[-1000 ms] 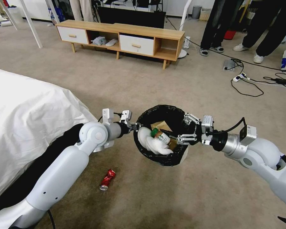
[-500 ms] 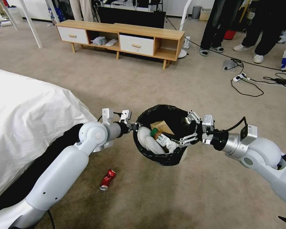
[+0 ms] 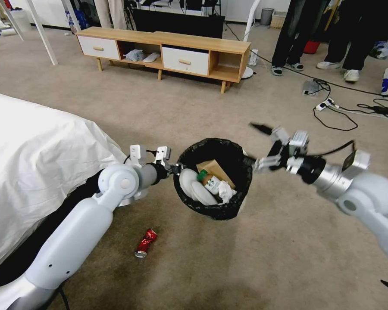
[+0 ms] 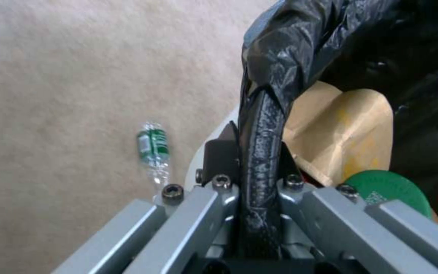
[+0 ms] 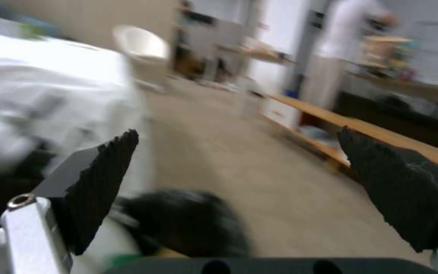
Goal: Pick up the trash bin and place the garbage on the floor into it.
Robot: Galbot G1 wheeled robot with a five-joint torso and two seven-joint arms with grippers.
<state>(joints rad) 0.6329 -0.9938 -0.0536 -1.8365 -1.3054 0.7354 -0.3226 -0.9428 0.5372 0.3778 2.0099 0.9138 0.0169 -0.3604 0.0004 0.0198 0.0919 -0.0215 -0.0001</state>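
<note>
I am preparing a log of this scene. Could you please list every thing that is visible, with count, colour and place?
trash bin: one, white with black bag, held above the carpet at its rim
garbage in bin: brown paper bag, green-capped bottle, white tissue, inside the bin
crushed can: one, red, on the carpet below the left arm
clear bottle: one, green label, on the carpet, seen from the left wrist
floor: beige-grey carpet
bed: one, white sheet, at left
TV cabinet: one, wood with white drawers, far side
cables and power strip: black and white, far right
left claw: shut on the bin rim
right claw: open, empty, beside the bin
</note>
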